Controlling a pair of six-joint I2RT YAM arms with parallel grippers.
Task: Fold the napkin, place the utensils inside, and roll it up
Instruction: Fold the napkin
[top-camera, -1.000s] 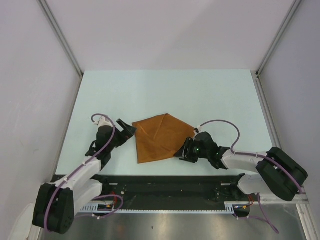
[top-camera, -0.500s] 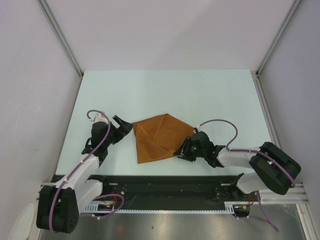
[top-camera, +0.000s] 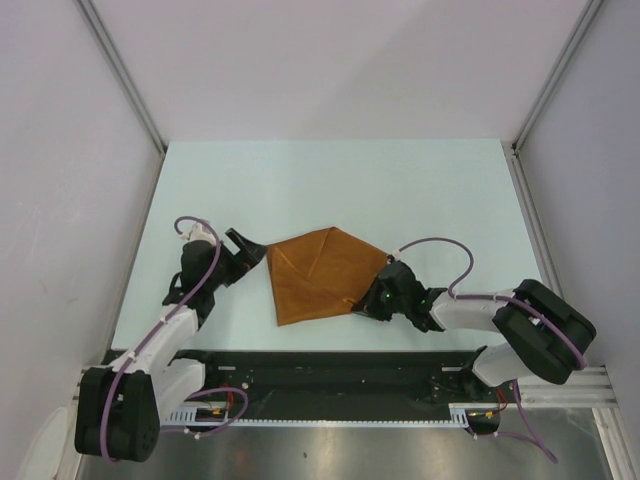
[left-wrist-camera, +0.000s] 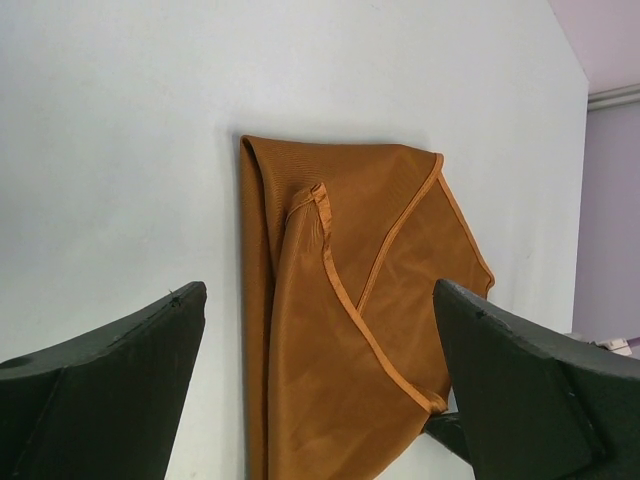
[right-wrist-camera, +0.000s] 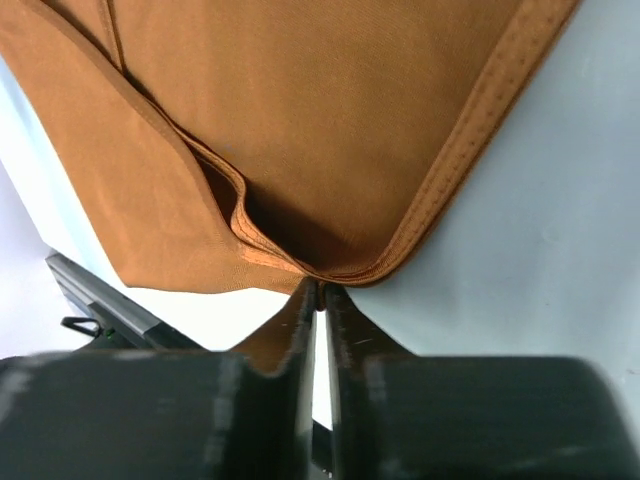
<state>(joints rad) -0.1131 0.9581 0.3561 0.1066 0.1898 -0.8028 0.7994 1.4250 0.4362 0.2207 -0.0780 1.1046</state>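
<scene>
Napkin (top-camera: 320, 275) on table (top-camera: 330, 190), corner inside tight right gripper (right-wrist-camera: 318, 290); left gripper (top-camera: 249, 248) wide open nearby.

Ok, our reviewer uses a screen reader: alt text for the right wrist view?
The right gripper, jaws nearly shut, meets the hemmed edge of the folded rust-brown napkin on a pale table; whether cloth is pinched is unclear.

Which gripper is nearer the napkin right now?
Right. The right gripper is closed on the near right corner of the napkin; the left gripper hangs open beside its left edge.
</scene>
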